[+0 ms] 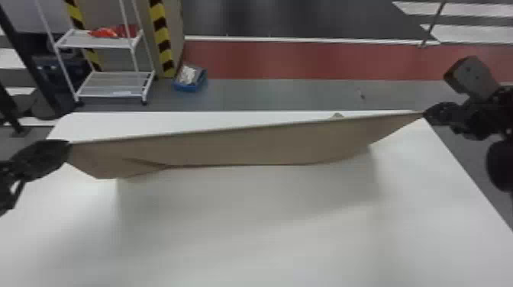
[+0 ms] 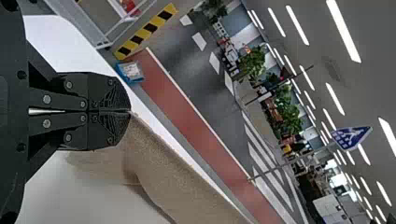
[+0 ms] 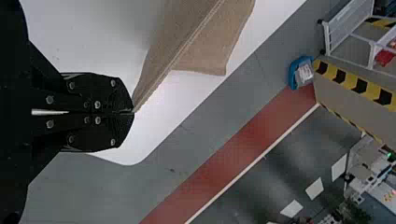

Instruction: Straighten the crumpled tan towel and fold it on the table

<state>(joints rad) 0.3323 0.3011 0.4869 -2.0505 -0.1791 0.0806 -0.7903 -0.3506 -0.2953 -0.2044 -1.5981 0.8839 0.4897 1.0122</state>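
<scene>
I've got the tan towel (image 1: 244, 147) stretched out long over the white table (image 1: 244, 236), across the upper half of the frame. At the left side, the jaws of my left gripper (image 1: 68, 145) pinch one end. Higher up at the right, the jaws of my right gripper (image 1: 425, 113) pinch the other end. The towel's top edge is pulled straight, and a crease shows low on its left part.
</scene>
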